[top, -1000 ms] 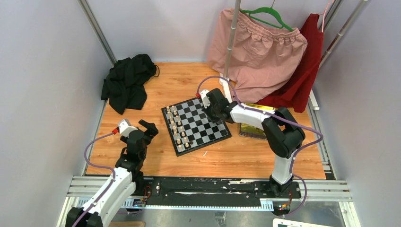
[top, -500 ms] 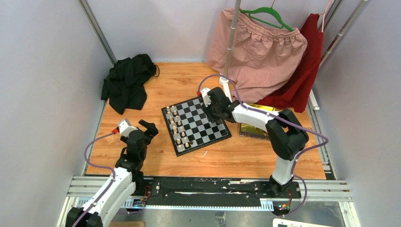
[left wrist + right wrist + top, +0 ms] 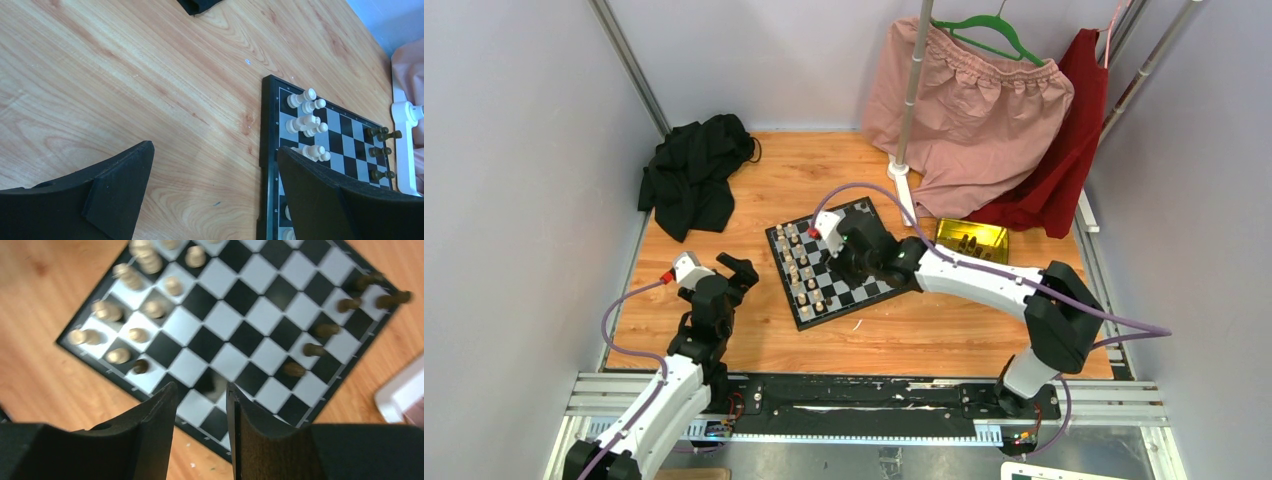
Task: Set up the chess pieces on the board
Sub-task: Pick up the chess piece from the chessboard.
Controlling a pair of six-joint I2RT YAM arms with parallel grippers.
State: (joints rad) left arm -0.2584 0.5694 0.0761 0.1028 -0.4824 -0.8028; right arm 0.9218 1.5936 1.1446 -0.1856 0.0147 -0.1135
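The chequered board (image 3: 856,296) lies mid-table. Cream-white chess pieces (image 3: 800,270) stand in rows along its left side; they also show in the left wrist view (image 3: 305,122) and in the right wrist view (image 3: 107,312). Dark brown pieces (image 3: 325,331) stand along the opposite side, and one dark piece (image 3: 140,366) sits among the cream ones. My right gripper (image 3: 201,387) hovers over the board's near part (image 3: 235,315), its jaws a little apart with nothing between them. My left gripper (image 3: 215,150) is wide open and empty above bare wood, just left of the board's border (image 3: 267,150).
A shiny yellow tin (image 3: 971,240) with dark pieces inside lies right of the board. A black cloth (image 3: 692,180) is heaped at the back left. A rack pole with a white base (image 3: 902,185) stands behind the board, with pink shorts (image 3: 974,110) and a red garment (image 3: 1064,160) hanging.
My right arm swung from the board's back right corner leftward and nearer, over the board's middle, uncovering the yellow tin. The left arm has not moved.
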